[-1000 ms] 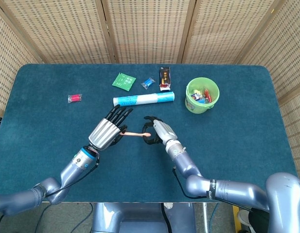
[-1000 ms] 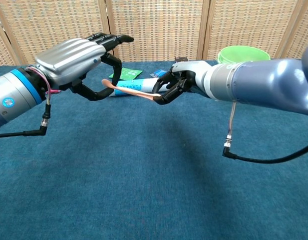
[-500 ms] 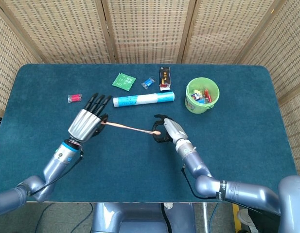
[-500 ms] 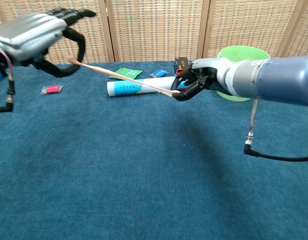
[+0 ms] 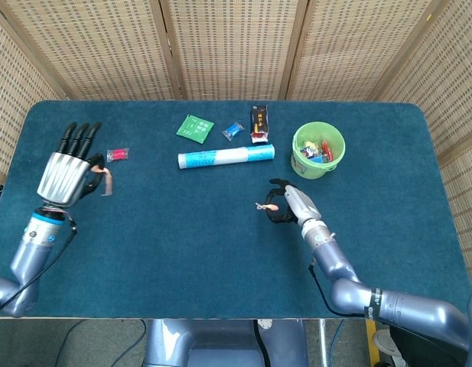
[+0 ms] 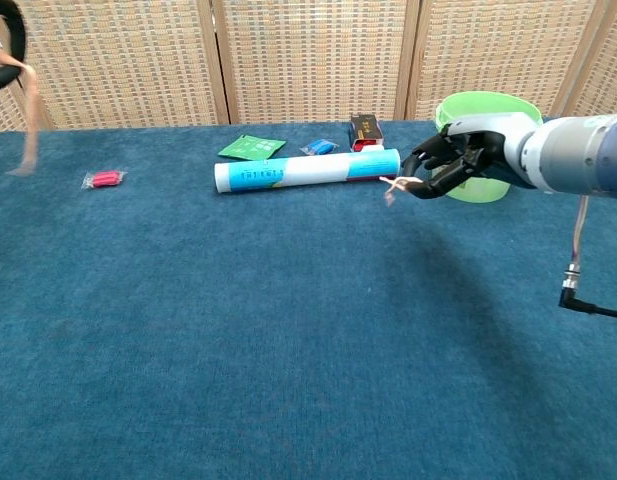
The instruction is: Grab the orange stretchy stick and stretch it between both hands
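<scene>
The orange stick [image 5: 107,182] appears snapped, so the stretch has failed rather than finished; one piece dangles from the left hand [image 5: 65,174], pinched at its thumb side with the other fingers straight, over the table's [image 5: 182,252] left end; a short orange stub [image 5: 263,206] sticks out of the right hand [image 5: 288,205], whose fingers curl around it; also lying about: one white tube [image 5: 226,157], one green bucket [image 5: 318,151], one green packet [image 5: 194,128], one pink sweet [image 5: 118,154]
</scene>
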Robot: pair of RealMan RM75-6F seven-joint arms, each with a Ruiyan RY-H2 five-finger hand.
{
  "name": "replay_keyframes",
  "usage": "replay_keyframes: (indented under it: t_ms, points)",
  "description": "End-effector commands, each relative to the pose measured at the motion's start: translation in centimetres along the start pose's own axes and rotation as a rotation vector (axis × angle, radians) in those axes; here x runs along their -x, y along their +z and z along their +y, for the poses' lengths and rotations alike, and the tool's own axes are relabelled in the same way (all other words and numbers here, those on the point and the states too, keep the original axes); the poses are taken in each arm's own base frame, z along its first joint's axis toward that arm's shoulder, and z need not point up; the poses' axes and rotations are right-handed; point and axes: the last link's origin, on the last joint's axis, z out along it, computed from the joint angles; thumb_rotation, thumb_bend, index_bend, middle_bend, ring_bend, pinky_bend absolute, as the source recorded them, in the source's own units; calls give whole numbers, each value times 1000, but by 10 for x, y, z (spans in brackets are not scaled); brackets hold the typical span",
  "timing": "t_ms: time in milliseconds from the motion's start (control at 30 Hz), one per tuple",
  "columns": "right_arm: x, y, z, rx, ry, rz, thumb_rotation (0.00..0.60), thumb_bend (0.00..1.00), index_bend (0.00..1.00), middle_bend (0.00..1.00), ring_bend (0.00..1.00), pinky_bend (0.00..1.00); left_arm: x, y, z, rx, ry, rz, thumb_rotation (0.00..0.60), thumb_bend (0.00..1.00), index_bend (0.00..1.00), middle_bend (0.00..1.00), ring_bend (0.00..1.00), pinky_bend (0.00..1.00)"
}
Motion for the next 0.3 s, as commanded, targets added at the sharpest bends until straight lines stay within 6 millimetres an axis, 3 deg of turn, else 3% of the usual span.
replay_keyframes:
  t_ms: [33, 300]
  points:
    - [-3, -4, 6, 6, -7, 2, 600, 619, 725, 201, 0, 0, -5, -7, -17, -27, 20, 4, 600, 639, 823, 0, 0, 0]
    - [-12, -10, 15, 15, -3, 15, 600, 619, 726, 201, 0, 0, -9, -16, -37, -65, 15, 2, 600, 639, 823, 0, 0, 0]
